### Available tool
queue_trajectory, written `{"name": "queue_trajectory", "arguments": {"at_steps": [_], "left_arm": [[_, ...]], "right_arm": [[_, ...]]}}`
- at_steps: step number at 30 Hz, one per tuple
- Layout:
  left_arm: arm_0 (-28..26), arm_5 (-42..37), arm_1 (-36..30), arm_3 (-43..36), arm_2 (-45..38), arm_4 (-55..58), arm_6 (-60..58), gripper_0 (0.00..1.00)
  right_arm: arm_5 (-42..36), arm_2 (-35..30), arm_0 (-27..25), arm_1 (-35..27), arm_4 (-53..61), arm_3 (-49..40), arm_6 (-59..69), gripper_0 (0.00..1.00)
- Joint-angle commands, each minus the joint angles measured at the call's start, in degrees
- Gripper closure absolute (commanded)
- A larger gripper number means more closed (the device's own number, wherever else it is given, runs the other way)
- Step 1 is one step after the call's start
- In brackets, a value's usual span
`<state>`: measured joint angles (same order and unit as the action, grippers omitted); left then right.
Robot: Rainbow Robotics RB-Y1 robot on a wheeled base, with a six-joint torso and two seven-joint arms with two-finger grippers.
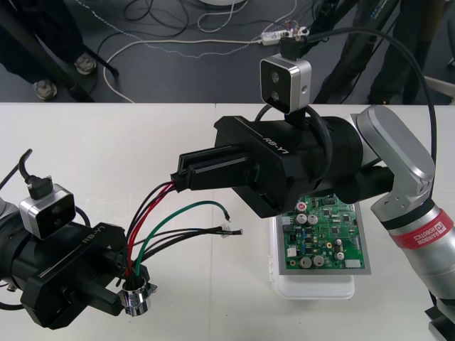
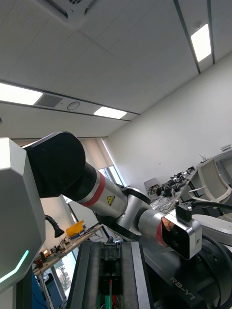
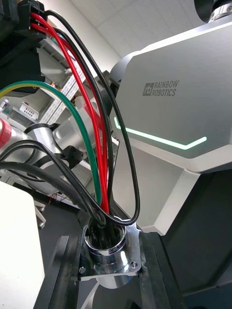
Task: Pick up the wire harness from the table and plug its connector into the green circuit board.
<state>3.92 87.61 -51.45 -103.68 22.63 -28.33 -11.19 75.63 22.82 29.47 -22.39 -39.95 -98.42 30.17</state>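
The wire harness hangs in the air between both grippers. My left gripper (image 1: 126, 302), low at the front left, is shut on the round metal socket (image 1: 136, 297); in the left wrist view the flanged socket (image 3: 109, 247) sits clamped between the fingers (image 3: 62, 270). Red and black wires (image 1: 146, 213) rise from it to the small black plug (image 1: 175, 180), which my right gripper (image 1: 186, 170) is shut on above the table's middle. The plug (image 2: 111, 255) shows between the right fingers (image 2: 87, 275). The green circuit board (image 1: 323, 238) on its white base (image 1: 313, 288) lies under the right arm, partly hidden.
Two loose wire ends, one green (image 1: 226, 211) and one black (image 1: 238, 231), stick out toward the board. The table's far edge runs behind the right gripper, with cables on the dark floor beyond it.
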Motion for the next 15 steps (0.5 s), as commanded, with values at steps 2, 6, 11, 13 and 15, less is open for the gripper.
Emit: {"name": "queue_trajectory", "arguments": {"at_steps": [2,6,11,13,15], "left_arm": [[2.05,2.39,-1.64,-1.79,1.02,1.09,-3.31,1.0],[2.05,2.39,-1.64,-1.79,1.02,1.09,-3.31,1.0],[2.05,2.39,-1.64,-1.79,1.02,1.09,-3.23,1.0],[2.05,2.39,-1.64,-1.79,1.02,1.26,-3.31,0.87],[1.96,2.39,-1.64,-1.7,1.02,1.53,-3.31,0.16]], "right_arm": [[0.04,0.55,2.0,0.85,0.84,-2.04,1.3,1.0],[-0.05,0.38,2.0,0.68,0.84,-2.04,1.12,1.0],[0.04,0.11,2.0,0.59,0.93,-2.04,1.21,1.0],[-0.05,0.03,2.0,0.5,0.93,-2.04,1.21,1.0],[-0.05,-0.15,2.0,0.5,0.84,-2.04,1.21,1.0]]}}
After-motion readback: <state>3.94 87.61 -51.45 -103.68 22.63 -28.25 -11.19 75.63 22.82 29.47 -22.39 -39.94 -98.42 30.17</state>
